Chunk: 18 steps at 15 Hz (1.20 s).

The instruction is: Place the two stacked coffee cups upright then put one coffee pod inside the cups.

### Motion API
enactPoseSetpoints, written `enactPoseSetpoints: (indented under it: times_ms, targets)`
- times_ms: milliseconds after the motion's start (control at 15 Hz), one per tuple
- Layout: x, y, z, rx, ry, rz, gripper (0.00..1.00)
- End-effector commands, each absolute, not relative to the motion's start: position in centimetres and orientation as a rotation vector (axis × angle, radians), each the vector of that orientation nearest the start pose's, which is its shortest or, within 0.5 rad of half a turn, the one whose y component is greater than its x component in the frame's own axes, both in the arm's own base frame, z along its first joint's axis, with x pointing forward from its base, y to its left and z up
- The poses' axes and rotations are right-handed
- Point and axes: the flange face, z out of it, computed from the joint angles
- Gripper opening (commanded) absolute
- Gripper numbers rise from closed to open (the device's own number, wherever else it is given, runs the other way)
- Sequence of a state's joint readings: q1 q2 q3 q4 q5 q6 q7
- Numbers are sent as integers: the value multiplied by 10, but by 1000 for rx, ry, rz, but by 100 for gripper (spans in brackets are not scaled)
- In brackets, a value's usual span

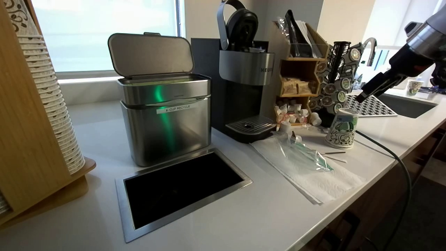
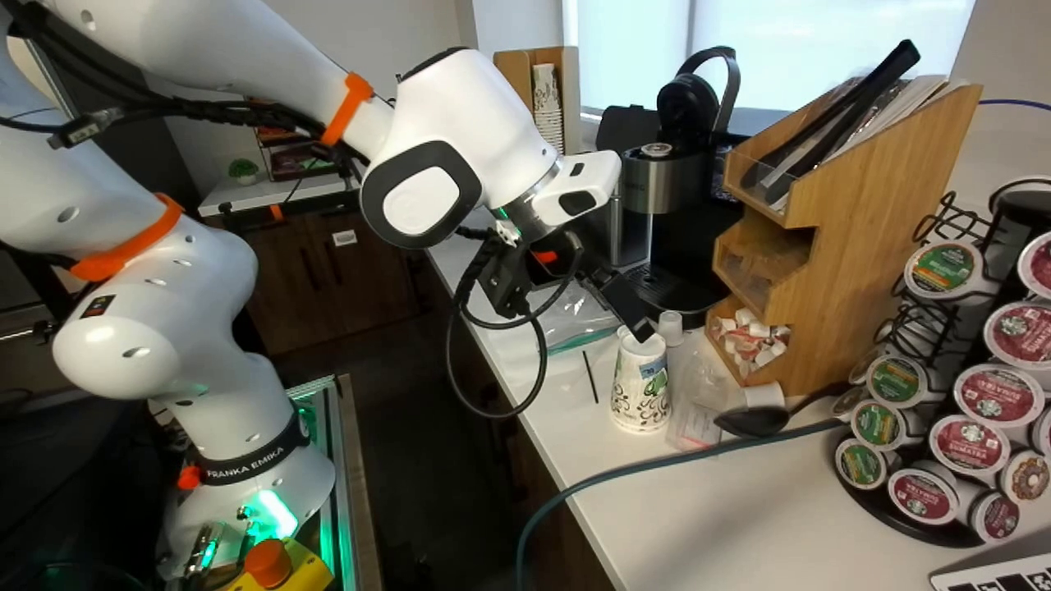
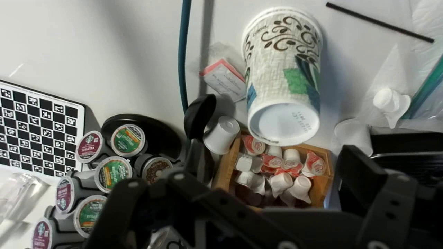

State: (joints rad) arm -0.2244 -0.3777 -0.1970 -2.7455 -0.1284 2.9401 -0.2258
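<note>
The two stacked coffee cups stand upside down on the counter in both exterior views (image 1: 342,130) (image 2: 640,390), bases up. In the wrist view (image 3: 283,65) a printed base faces the camera. My gripper (image 1: 364,97) is above the cups, apart from or just in front of their base in an exterior view (image 2: 636,324). In the wrist view the gripper (image 3: 277,166) is open, with nothing between its fingers. Coffee pods (image 2: 944,271) fill a wire rack, also in the wrist view (image 3: 128,140). White pods lie loose on the counter beside the organizer (image 3: 221,135) and near the coffee machine (image 3: 353,136).
A wooden organizer (image 2: 891,213) with creamers stands behind the cups. The coffee machine (image 1: 247,69) and steel canister (image 1: 167,129) stand further along. A plastic bag (image 1: 310,153) lies on paper towels (image 1: 334,183). A cable (image 2: 657,476) crosses the counter near a black spoon (image 2: 751,420).
</note>
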Motion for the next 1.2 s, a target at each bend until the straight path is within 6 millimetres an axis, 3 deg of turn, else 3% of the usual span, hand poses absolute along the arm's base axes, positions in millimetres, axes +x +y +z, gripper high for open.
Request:
enactPoseSetpoints:
  times_ms: [0, 600, 1133]
  targets:
    - [394, -173, 377, -3115, 320, -871, 100]
    - [405, -176, 353, -3057, 446, -743, 100]
    - [404, -170, 353, -3068, 396, -862, 100]
